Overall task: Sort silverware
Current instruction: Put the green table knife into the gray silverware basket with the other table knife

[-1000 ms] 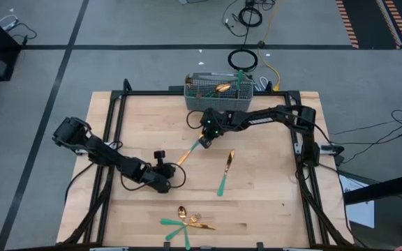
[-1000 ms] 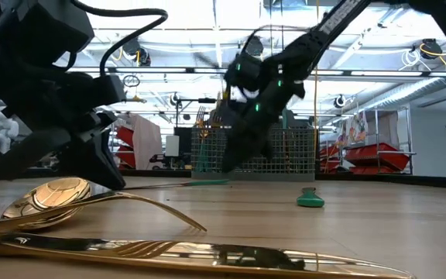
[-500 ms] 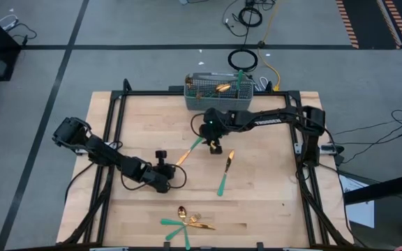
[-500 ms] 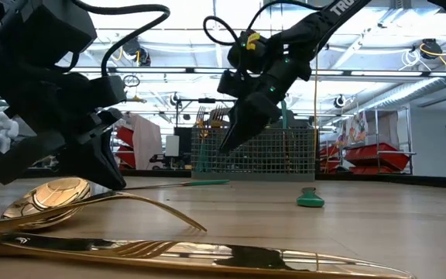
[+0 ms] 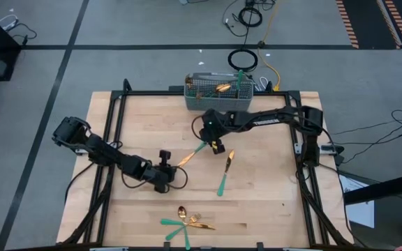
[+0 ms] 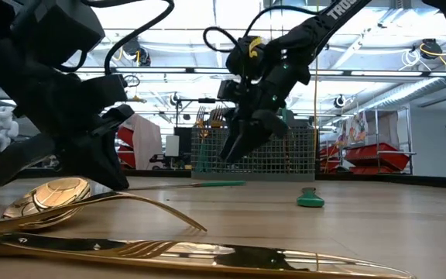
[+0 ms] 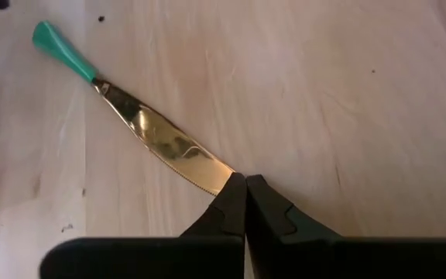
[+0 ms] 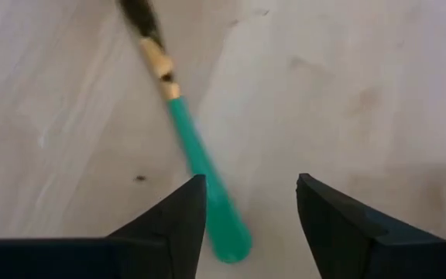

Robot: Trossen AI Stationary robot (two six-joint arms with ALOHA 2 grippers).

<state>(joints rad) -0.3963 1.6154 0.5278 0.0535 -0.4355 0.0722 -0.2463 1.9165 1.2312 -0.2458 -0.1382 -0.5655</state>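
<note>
Right gripper (image 5: 217, 146) hung fingers spread above a slim teal-handled, gold-bladed knife (image 5: 192, 153) lying flat on pale wood-grain table (image 5: 271, 188), left gripper (image 5: 169, 171) pinched shut at blade tip.

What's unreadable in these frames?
- Caddy contents: high view, too small to count or tell by type.
- Knife tip: left wrist view, hidden behind the shut left pincer.
- Teal handle: right wrist view, blurred; its head is cut off by the edge.

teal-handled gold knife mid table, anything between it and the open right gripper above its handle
Nothing visible. The right gripper hangs open over bare wood table, with the teal-handled gold knife lying by one finger. The shut left gripper sits at the blade end.
</note>
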